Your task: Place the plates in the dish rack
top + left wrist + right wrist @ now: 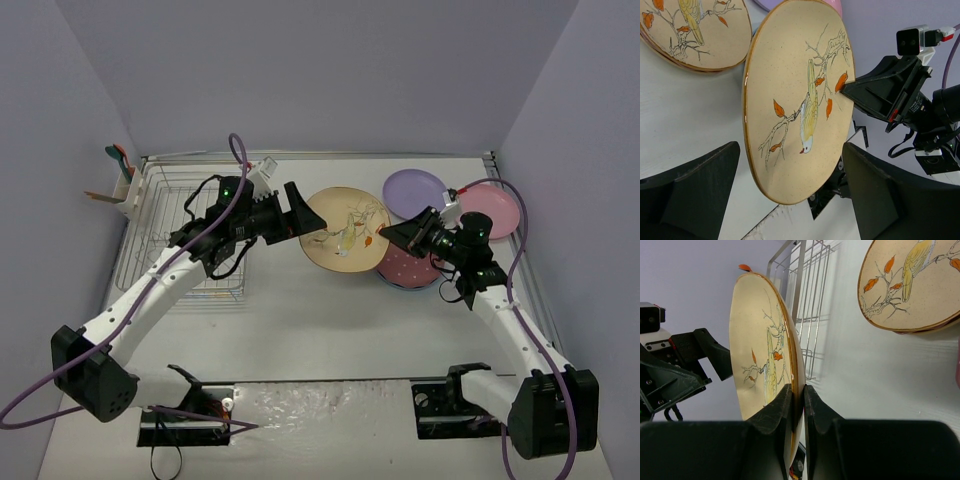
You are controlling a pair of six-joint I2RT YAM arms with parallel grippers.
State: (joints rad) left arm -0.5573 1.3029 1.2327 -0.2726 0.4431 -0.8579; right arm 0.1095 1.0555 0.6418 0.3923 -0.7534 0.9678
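**A:** Lilac-grey walls (pixel 300 70) box in a pale tabletop (pixel 330 330), so a dropped plate lands on something hard. The dish rack (pixel 185 225) sits off to the left with no plate in it that I can see from above. The tan bird plate (pixel 800 100) is up in the air between the two arms, face up.

**B:** Yep, that's the sketchy bit. The right gripper (pixel 799 390) is clenched on one rim, and it's a thin pinch. The left gripper (pixel 791 146) is spread wide around the opposite edge and doesn't look like it's touching. If the right one lets go before the left one bites, the plate drops, probably near the second tan plate (pixel 695 30) lying on the tabletop. An off-centre squeeze could also twist it out of the pinch.

**A:** Also, the lilac plate (pixel 415 190), light pink plate (pixel 492 208) and speckled dark pink plate (pixel 405 265) lie right by the right arm. One swing could clip them.
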